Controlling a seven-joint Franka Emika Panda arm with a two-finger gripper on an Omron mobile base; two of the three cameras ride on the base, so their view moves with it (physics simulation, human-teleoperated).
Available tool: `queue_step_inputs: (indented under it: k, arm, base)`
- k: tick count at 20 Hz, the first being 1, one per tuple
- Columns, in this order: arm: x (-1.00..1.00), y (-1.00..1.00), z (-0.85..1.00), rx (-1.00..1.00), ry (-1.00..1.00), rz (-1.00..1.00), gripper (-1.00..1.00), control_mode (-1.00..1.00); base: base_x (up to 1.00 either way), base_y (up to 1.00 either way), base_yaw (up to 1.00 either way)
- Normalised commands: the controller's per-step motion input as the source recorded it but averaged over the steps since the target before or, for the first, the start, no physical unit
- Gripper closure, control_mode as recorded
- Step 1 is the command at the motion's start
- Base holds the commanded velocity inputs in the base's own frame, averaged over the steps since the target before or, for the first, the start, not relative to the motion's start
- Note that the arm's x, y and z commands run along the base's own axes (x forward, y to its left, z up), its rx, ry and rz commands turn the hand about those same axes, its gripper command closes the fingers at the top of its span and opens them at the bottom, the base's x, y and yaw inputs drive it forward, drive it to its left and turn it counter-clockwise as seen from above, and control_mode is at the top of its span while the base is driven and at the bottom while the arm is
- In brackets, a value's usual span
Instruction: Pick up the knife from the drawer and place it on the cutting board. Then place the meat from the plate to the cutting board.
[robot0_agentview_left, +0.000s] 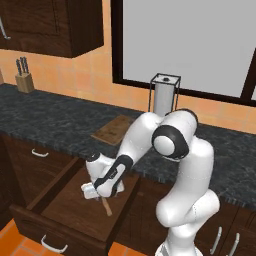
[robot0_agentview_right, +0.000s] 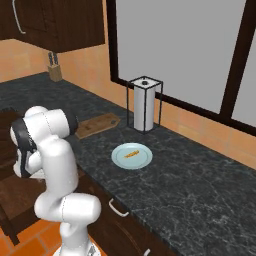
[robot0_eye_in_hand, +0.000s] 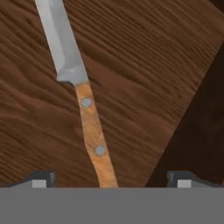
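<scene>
The knife (robot0_eye_in_hand: 92, 135) lies flat on the drawer's (robot0_eye_in_hand: 144, 74) wooden floor, tan handle toward me and grey blade pointing away. My gripper (robot0_eye_in_hand: 111, 179) hangs open just above it, one fingertip on each side of the handle end and nothing held. From the left base view, the hand (robot0_agentview_left: 100, 196) reaches down into the pulled-out drawer (robot0_agentview_left: 60, 202), and the knife's handle (robot0_agentview_left: 106, 206) pokes out beneath it. The cutting board (robot0_agentview_left: 112, 129) lies on the dark counter behind the drawer. A pale plate (robot0_agentview_right: 122, 159) carrying the small orange meat (robot0_agentview_right: 132, 153) sits right of the cutting board (robot0_agentview_right: 97, 125).
A wire paper-towel holder (robot0_agentview_right: 145, 104) stands behind the plate by the window. A knife block (robot0_agentview_left: 24, 77) sits far left on the counter. The drawer's side walls and front panel (robot0_agentview_left: 35, 225) with its silver handle hem in the hand.
</scene>
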Motion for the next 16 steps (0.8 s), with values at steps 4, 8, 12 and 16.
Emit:
queue_step_inputs:
  k: [4,8,12,16]
  arm:
    - [0.42,0.02,-0.43,0.02,0.0,0.0,-1.0,-1.0]
    - [0.43,0.01,-0.58,0.0,0.01,0.0,-1.0,-1.0]
    - [0.23,0.11,-0.49,0.0,0.0,0.0,-1.0,-1.0]
    - [0.0,0.22,-0.49,0.0,0.0,0.0,-1.0,-1.0]
  base:
    - [0.0,0.0,0.0]
    - [0.0,0.0,0.0]
    - [0.0,0.0,0.0]
    - [0.0,0.0,0.0]
